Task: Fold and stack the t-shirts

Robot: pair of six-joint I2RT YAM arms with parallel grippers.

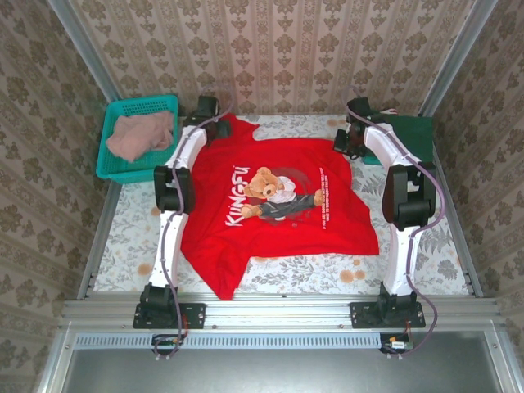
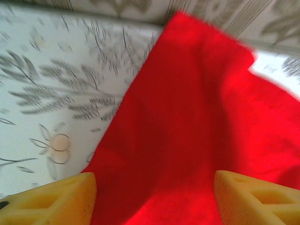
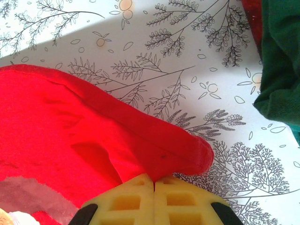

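A bright red t-shirt (image 1: 270, 205) with a teddy-bear and white "KUNGFU" print lies spread flat across the table. My left gripper (image 1: 206, 110) hovers over its far left corner. In the left wrist view that gripper (image 2: 154, 199) is open, its yellow fingertips (image 2: 51, 199) wide apart above the red cloth (image 2: 197, 117) and gripping nothing. My right gripper (image 1: 348, 143) is at the shirt's far right corner. In the right wrist view it (image 3: 154, 185) is shut, pinching the rolled red hem (image 3: 154, 140). A dusty pink t-shirt (image 1: 141, 135) lies crumpled in the basket. Dark green folded t-shirts (image 1: 413, 135) sit at the back right.
A teal mesh basket (image 1: 123, 172) stands at the back left, beside the left arm. The green pile (image 3: 281, 61) lies close to the right of my right gripper. Patterned walls close in the table on three sides. Floral tablecloth (image 1: 327, 266) shows along the near edge.
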